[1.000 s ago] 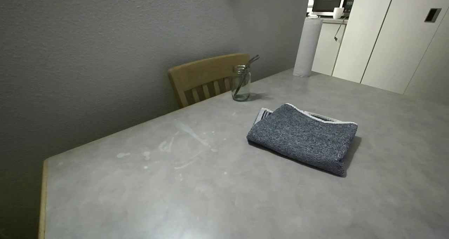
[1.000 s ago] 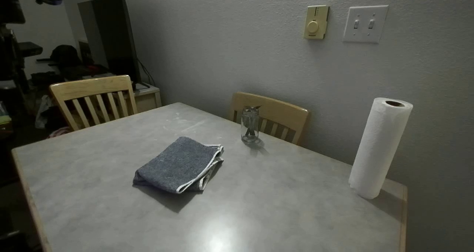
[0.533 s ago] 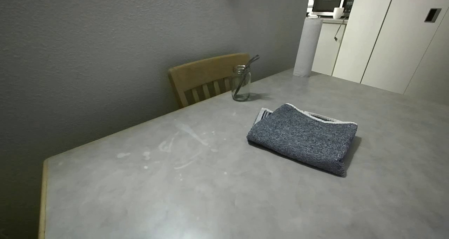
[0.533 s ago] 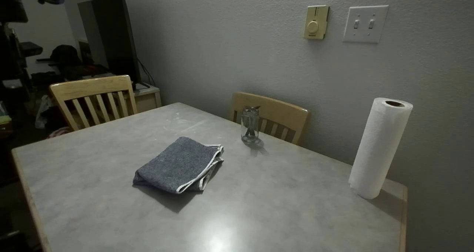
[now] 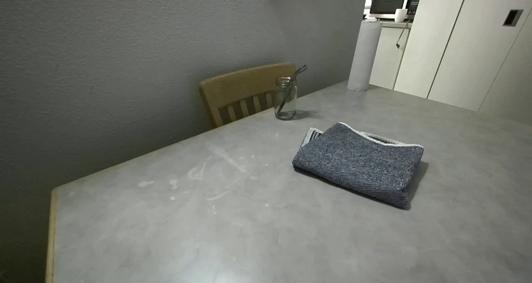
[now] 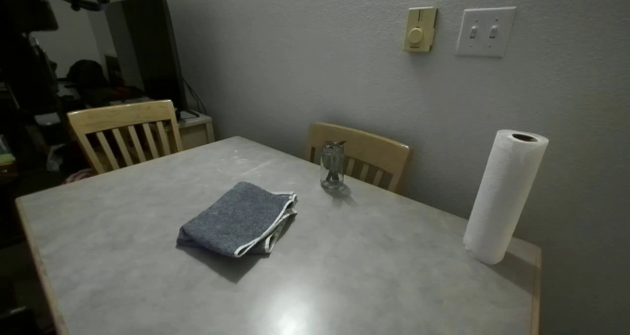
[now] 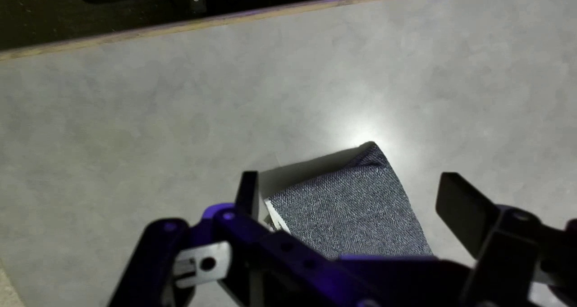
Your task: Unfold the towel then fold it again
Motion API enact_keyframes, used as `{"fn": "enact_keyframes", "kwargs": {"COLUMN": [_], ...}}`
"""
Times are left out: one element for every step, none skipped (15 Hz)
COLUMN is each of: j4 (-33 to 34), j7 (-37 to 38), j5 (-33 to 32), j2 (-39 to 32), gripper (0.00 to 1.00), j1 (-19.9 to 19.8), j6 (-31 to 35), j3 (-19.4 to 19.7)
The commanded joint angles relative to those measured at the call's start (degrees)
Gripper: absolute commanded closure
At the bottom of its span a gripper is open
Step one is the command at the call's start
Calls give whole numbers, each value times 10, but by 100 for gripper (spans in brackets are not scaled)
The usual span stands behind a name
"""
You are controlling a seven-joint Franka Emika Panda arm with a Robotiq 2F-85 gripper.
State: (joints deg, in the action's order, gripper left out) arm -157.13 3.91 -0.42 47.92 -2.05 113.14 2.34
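The grey-blue towel [image 5: 358,164] lies folded into a thick pad on the table, its white-trimmed edges stacked on one side. A striped corner peeks out from under the top layer in an exterior view. The same towel [image 6: 238,219] shows its layered open edge facing the jar's side. In the wrist view my gripper [image 7: 349,175] hangs above the towel [image 7: 356,208], fingers spread wide with nothing held between them. The gripper's body hides the lower part of the towel there. Only one exterior view shows the fingers, dark below the arm parts [image 6: 24,40] at its top left corner.
A glass jar [image 6: 332,167] with utensils or straws stands near the table's wall-side edge. A paper towel roll [image 6: 506,197] stands upright at a far corner. Wooden chairs [image 6: 125,123] sit against the table [image 5: 166,233]. The table's wooden edge [image 7: 225,20] crosses the wrist view's top.
The dark arm parts at the top left of an exterior view have shifted rightward and come further into the picture. The towel, jar and roll have stayed put.
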Motion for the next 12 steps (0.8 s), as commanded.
{"fn": "enact_keyframes", "kwargs": {"j4": [-10, -17, -25, -33, -19, -24, -24, -23, -23, -23, -23, -22], "j7": [-23, -28, -28, -27, -27, -25, -17, -17, -17, -17, -17, -17], "j5": [3, 13, 23, 34, 45, 56, 42, 50, 53, 54, 54, 54], "j2": [-30, -35, -41, -48, -68, -66, -44, -51, -56, -58, -58, -58], "gripper": [0, 0, 0, 0, 0, 0, 0, 0, 0, 0, 0, 0], "j1": [-15, -13, -13, -12, -11, -10, -15, -16, -16, -16, -16, -16], "j6": [33, 43, 54, 64, 70, 82, 56, 65, 69, 70, 70, 70], "j3": [23, 36, 45, 53, 60, 63, 45, 48, 50, 50, 50, 50]}}
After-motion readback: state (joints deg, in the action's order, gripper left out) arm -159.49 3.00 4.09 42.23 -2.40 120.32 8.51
